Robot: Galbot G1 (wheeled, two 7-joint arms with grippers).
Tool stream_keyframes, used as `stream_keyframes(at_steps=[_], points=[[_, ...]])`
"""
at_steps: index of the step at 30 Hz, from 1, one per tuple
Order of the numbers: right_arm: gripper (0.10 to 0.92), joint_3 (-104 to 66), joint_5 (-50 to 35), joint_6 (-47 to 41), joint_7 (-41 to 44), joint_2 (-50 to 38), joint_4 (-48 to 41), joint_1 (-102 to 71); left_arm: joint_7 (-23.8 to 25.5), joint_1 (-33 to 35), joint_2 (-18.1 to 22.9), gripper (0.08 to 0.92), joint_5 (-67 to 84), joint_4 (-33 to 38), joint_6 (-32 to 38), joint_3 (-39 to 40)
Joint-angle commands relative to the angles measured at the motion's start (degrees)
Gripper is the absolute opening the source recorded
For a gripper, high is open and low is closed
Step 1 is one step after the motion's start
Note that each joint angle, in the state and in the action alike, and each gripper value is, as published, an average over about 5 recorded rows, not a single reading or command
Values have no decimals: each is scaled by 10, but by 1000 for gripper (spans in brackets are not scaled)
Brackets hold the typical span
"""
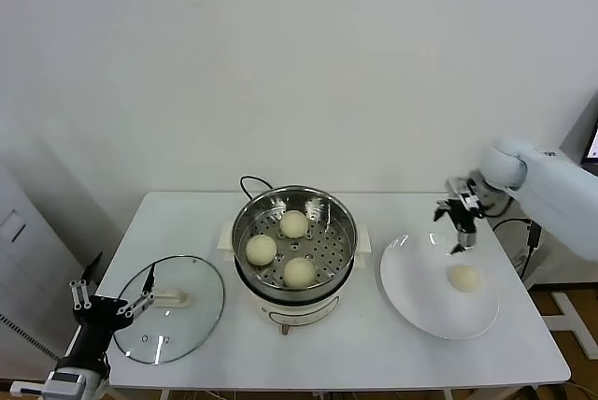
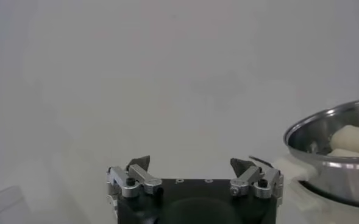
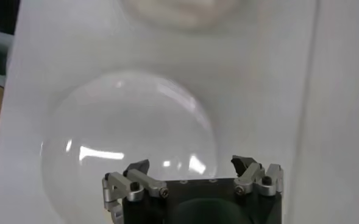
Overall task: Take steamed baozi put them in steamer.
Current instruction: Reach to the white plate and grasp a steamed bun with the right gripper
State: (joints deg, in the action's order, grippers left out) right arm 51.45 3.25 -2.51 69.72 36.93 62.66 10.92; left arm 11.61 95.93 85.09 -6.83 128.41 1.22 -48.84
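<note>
- Right pincer [image 1: 462, 227] fingers apart, hovering above last baozi [image 1: 464, 278] on plate [image 1: 411, 302]; left pincer [image 1: 110, 302] parked, apart
- Baozi likely soft, light; grip sides gently; steamer [image 1: 294, 236] holds three

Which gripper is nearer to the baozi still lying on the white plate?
The right. The right gripper hovers open just above the plate, a little behind the last baozi. The left gripper sits open at the table's near left corner by the glass lid.
</note>
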Motion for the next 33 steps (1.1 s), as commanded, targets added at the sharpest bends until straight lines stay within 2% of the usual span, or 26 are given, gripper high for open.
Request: stream_keyframes(at_steps=[1,24,33], points=[[823,-114,83,6,-7,-33,-39,-141,0,7,3,823,-6,0,1,1],[805,-129,112,12,-38,35,-97,-160,1,24,-3,823,-5,6,3,-13],[580,-122,107,7,-38,25,-83,-156,2,25,-3,823,-5,8,3,-12]])
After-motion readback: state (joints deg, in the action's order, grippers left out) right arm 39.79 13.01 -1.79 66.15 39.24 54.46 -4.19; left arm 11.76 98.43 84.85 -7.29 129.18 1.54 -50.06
